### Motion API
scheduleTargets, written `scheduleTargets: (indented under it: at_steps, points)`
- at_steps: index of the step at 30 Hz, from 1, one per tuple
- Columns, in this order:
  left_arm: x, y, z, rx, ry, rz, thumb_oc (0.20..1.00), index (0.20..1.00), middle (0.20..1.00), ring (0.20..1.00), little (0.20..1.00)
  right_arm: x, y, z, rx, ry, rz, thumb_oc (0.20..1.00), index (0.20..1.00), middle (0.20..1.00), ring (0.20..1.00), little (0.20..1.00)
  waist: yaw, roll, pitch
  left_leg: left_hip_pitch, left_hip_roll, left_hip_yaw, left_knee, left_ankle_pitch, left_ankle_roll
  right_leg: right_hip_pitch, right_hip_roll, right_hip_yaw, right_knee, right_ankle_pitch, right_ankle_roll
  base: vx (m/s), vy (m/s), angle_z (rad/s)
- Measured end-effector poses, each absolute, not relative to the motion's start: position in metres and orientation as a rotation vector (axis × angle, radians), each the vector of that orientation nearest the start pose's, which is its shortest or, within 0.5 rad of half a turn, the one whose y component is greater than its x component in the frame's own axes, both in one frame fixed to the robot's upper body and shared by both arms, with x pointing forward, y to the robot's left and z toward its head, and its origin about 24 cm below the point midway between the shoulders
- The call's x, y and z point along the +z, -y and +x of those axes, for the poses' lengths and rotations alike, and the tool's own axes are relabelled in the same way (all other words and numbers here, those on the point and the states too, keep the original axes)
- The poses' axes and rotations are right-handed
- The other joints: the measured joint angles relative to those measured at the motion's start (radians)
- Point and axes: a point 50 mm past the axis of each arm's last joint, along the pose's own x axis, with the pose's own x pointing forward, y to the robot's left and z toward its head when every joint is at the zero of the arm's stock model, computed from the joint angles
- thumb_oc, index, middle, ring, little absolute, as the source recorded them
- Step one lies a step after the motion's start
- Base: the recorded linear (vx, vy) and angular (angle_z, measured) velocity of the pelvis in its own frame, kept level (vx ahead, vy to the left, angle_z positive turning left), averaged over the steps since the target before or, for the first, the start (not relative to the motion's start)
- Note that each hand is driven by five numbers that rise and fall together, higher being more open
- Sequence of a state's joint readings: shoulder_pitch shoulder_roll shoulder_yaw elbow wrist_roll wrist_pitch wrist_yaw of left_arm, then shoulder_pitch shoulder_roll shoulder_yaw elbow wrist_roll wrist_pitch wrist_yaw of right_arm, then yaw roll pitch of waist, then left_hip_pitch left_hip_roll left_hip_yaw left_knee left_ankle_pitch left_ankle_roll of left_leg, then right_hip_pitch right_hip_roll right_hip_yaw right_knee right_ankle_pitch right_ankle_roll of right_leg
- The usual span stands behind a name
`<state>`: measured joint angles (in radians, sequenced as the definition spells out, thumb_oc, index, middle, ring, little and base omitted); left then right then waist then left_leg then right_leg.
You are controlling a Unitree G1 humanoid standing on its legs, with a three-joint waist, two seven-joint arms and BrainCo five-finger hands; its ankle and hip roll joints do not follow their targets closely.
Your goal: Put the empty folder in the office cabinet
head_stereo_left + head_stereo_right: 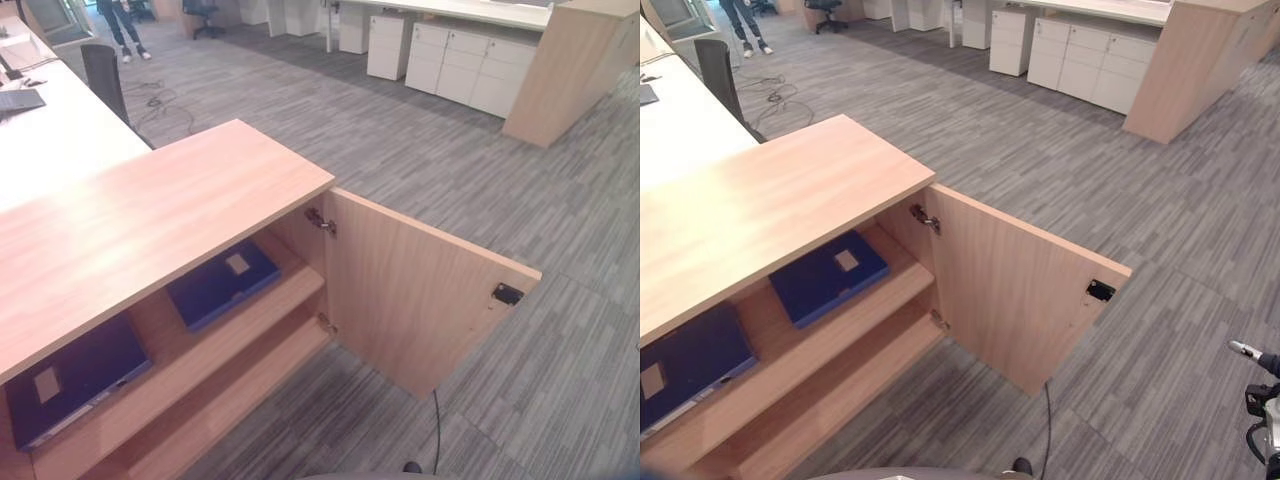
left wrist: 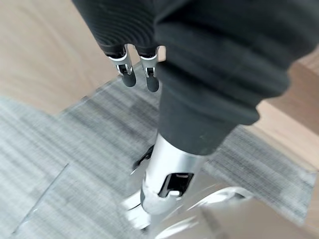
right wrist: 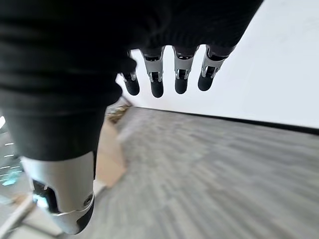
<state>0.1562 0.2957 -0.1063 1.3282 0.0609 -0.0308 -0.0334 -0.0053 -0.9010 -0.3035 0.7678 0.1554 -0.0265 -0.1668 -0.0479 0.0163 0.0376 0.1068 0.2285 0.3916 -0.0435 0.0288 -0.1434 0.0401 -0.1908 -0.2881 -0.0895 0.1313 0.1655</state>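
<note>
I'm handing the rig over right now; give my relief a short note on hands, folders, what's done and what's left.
Left hand: fingers relaxed, holding nothing, hanging over the carpet.
Right hand: open, empty.
Two blue folders lie flat on the cabinet's upper shelf: one by the open door, one further to the robot's left.
Done, it seems: a folder is in the cabinet.
Left: probably closing the door.
</note>
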Motion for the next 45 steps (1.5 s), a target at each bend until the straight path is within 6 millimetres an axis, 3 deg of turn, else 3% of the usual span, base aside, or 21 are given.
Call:
scheduleTargets:
  at_steps: [7,14,17,28,32,33,36,39,42,45]
  points:
    - [-0.165,-0.261,-0.005,0.032,-1.501,0.321,1.000,1.000,1.000,1.000,1.000,0.071,0.434,0.193,-0.659,-0.355,-0.668,1.000,1.000,1.000,1.000,1.000,0.029,-0.028,0.012,0.003,0.001,-0.019,-0.005,0.005,-0.008,0.017,0.000,-0.021,-0.004,-0.005,0.003,0.00,0.000,0.09]
    - [-0.165,-0.259,-0.005,0.026,-1.503,0.314,1.000,1.000,1.000,1.000,1.000,0.064,0.408,0.217,-0.503,-0.346,-0.708,1.000,1.000,1.000,1.000,1.000,0.039,-0.015,0.003,0.004,0.001,-0.034,-0.005,0.006,-0.009,0.027,0.000,-0.029,-0.004,-0.002,-0.001,0.00,0.001,0.04]
    - [-0.166,-0.257,-0.006,0.022,-1.503,0.310,1.000,1.000,1.000,1.000,1.000,0.073,0.386,0.234,-0.386,-0.276,-0.767,1.000,1.000,1.000,1.000,1.000,0.041,-0.012,-0.004,0.005,0.001,-0.033,-0.006,0.006,-0.010,0.027,0.000,-0.030,-0.002,-0.001,-0.002,0.00,0.000,0.00]
    - [-0.166,-0.256,-0.014,0.009,-1.518,0.309,1.000,1.000,1.000,1.000,1.000,0.066,0.365,0.241,-0.178,-0.318,-0.837,1.000,1.000,1.000,1.000,1.000,0.022,-0.029,-0.013,0.005,0.002,-0.031,-0.015,0.015,-0.020,0.020,0.001,-0.028,-0.004,-0.003,0.001,0.00,0.000,0.00]
    - [-0.166,-0.254,-0.019,-0.024,-1.533,0.319,1.000,1.000,1.000,1.000,1.000,0.071,0.328,0.250,0.110,-0.292,-0.906,1.000,1.000,1.000,1.000,1.000,0.000,-0.033,-0.018,0.007,0.004,-0.027,-0.025,0.025,-0.020,0.014,0.006,-0.024,-0.005,0.002,-0.004,-0.01,0.000,-0.02]
    - [-0.166,-0.254,-0.019,-0.030,-1.531,0.318,1.000,1.000,1.000,1.000,1.000,0.068,0.318,0.250,0.208,-0.301,-0.899,1.000,1.000,1.000,1.000,1.000,0.000,-0.040,-0.024,0.007,0.006,-0.027,-0.026,0.026,-0.018,0.014,0.007,-0.024,-0.005,0.002,-0.005,-0.01,-0.003,-0.06]
    - [-0.166,-0.254,-0.014,-0.038,-1.519,0.317,1.000,1.000,1.000,1.000,1.000,0.050,0.258,0.241,0.561,-0.296,-0.839,1.000,1.000,1.000,1.000,1.000,-0.004,-0.056,-0.036,0.009,0.007,-0.022,-0.044,0.040,-0.016,0.005,0.010,-0.023,-0.005,0.007,-0.010,-0.01,-0.001,-0.03]
    - [-0.167,-0.251,-0.018,-0.048,-1.523,0.306,1.000,1.000,1.000,1.000,1.000,0.042,0.183,0.225,0.913,-0.261,-0.572,1.000,1.000,1.000,1.000,1.000,0.009,-0.053,-0.038,0.002,0.008,-0.022,-0.054,0.046,-0.018,-0.001,0.010,-0.025,-0.005,0.013,-0.013,-0.02,0.000,0.00]
    - [-0.167,-0.248,-0.021,-0.057,-1.510,0.304,1.000,1.000,1.000,1.000,1.000,0.054,0.087,0.229,1.220,-0.124,-0.282,1.000,1.000,1.000,1.000,1.000,0.081,-0.053,-0.041,-0.009,0.007,-0.032,-0.046,0.052,-0.021,-0.004,0.010,-0.031,-0.005,0.014,-0.014,-0.04,-0.008,0.11]
    - [-0.166,-0.249,-0.012,-0.065,-1.465,0.333,1.000,1.000,1.000,1.000,1.000,0.084,0.031,0.231,1.396,0.025,-0.166,1.000,1.000,1.000,1.000,1.000,0.143,-0.067,-0.045,-0.017,0.006,-0.052,-0.045,0.062,-0.024,-0.003,0.010,-0.052,-0.002,0.018,-0.020,-0.01,-0.019,0.24]
